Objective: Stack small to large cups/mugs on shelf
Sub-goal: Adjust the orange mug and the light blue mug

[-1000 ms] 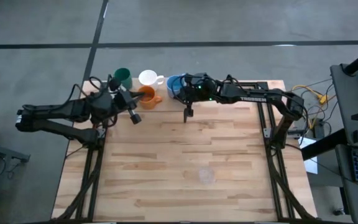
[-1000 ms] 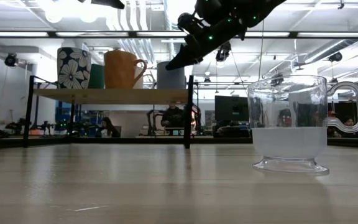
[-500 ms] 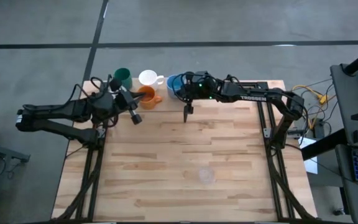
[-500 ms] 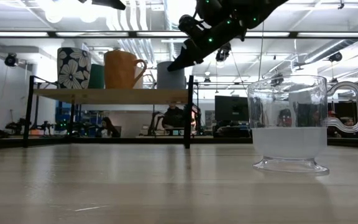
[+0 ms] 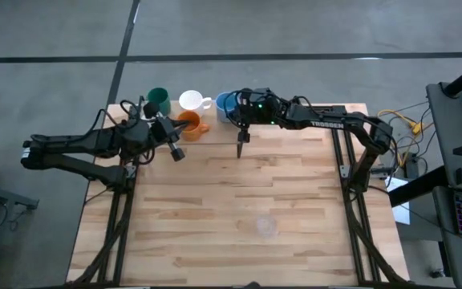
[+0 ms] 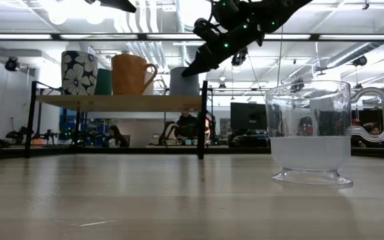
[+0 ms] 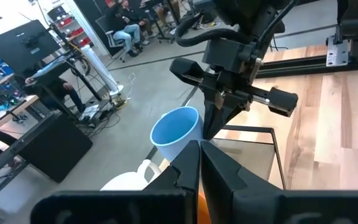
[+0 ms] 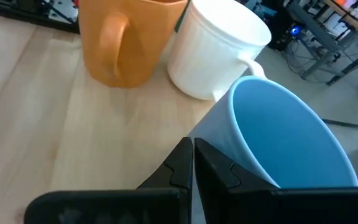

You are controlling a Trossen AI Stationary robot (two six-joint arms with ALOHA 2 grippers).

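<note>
The right gripper [image 5: 241, 149] had crept a little toward the table's [image 5: 295, 201] far edge over the last second. Its fingers were pressed together and held nothing. It hung just in front of the blue cup [image 5: 226, 106] at the right end of the shelf [image 6: 119, 102]. In the right wrist view the closed tips sat right at that cup's wall, possibly touching it, though the angle left that unsure. The blue cup may have shifted a touch along the shelf; the change was too slight to call.

Nothing else had moved. The orange cup [image 5: 189, 122], white cup [image 5: 191, 100] and green cup [image 5: 159, 98] stood on the shelf along the far edge. The clear cup [image 5: 266, 227] stood alone, well apart, near the middle of the table's near edge. The left gripper [image 5: 176, 152], also shut and empty, waited above the orange cup.

With its fingers shut, the right arm seemed to be lining up on or nudging the blue cup rather than grasping it. No cup was nested yet, so the stacking looked barely begun.
</note>
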